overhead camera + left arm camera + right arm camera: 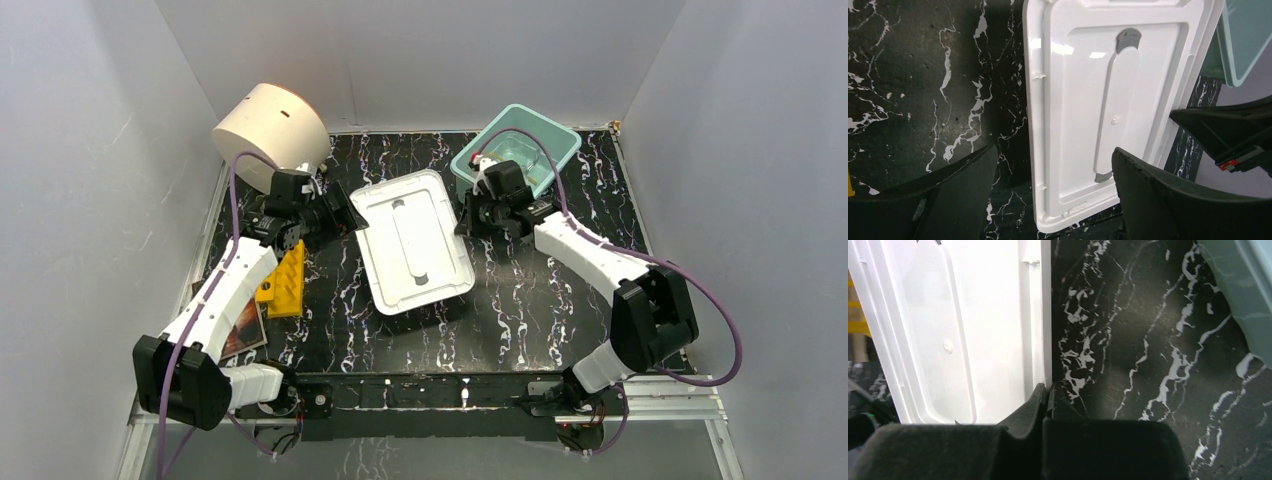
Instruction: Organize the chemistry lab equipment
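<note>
Leftmost, at back corner: cream drum, tipped on its side against the wall. Nearer, on dark marbled desk: yellow block, then dark-covered book, partly hidden under left arm. Next, left hand at left edge of white lid. Fingers spread wide, lid's near end between them in wrist view, no contact seen. Grips nothing. Lid held up off desk, mid-scene, slightly skewed. Just right of lid: right hand, fingers pressed fully together, clamps lid's right edge. Behind right hand, back right: teal bin, open-topped. Lab equipment inside bin, near its left wall; pieces too small to tell apart.
</note>
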`<state>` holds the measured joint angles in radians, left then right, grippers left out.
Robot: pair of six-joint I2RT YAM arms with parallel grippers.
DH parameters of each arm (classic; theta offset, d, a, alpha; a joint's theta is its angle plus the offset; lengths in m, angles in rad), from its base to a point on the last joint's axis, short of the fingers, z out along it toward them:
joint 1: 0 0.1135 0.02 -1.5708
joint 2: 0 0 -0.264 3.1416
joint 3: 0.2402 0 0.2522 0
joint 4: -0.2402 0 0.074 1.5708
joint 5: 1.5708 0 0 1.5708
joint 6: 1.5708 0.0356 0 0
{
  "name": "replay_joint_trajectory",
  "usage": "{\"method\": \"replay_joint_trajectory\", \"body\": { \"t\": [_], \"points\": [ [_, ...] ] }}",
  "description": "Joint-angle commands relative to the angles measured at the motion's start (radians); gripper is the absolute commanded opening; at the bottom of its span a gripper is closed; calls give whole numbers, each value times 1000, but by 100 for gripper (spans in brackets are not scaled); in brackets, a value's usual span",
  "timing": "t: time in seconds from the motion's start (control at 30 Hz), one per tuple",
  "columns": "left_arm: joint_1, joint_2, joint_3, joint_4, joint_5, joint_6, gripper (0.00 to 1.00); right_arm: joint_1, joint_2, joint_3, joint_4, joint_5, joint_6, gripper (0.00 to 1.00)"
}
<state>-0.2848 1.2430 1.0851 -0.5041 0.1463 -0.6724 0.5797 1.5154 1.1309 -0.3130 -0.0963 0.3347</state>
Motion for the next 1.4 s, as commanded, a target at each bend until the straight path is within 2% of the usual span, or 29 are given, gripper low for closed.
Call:
{"method": "replay_joint_trajectory", "body": {
  "t": [0.0, 0.2, 0.3, 0.37, 0.5, 0.6, 0.67, 0.73, 0.8, 0.9, 1.0, 1.03, 1.13, 1.2, 1.37],
  "points": [
    [43, -30, -32, 25, 133, 9, 86, -59, -58, 0, 146, -296, 86, 0],
    [105, 22, -30, 224, 458, -54, 86, -121, -48, 12, 212, -499, 136, 0],
    [134, 13, -51, 327, 592, -124, 81, -147, -42, 10, 228, -543, 143, 0],
    [147, 12, -23, 312, 619, -127, 71, -163, -40, 9, 237, -569, 145, 0],
    [150, 26, 39, 289, 658, -124, 38, -176, -25, 18, 237, -595, 127, 0],
    [156, 37, 65, 250, 647, -97, 19, -178, -5, 35, 216, -582, 92, 0],
    [160, 37, 88, 184, 614, -36, 14, -179, 6, 45, 199, -560, 64, 0],
    [161, 39, 110, 122, 558, 19, 1, -179, 17, 55, 188, -543, 49, 0],
    [161, 46, 117, 112, 547, 26, 0, -178, 29, 72, 175, -525, 37, 1],
    [160, 58, 124, 119, 546, 10, 0, -175, 27, 104, 145, -476, 36, 33],
    [162, 75, 159, 16, 403, 34, 0, -173, -20, 115, 145, -411, 53, 62],
    [162, 84, 170, -31, 344, 39, 0, -170, -38, 121, 136, -376, 60, 68],
    [162, 114, 195, -118, 220, 35, 0, -128, -68, 158, 63, -258, 50, 78],
    [162, 127, 205, -135, 171, 5, 0, -51, -70, 208, 0, -117, 18, 81],
    [162, 189, 239, -128, 150, -55, 0, 247, -21, 355, -119, 328, -21, 84]
  ]
}}
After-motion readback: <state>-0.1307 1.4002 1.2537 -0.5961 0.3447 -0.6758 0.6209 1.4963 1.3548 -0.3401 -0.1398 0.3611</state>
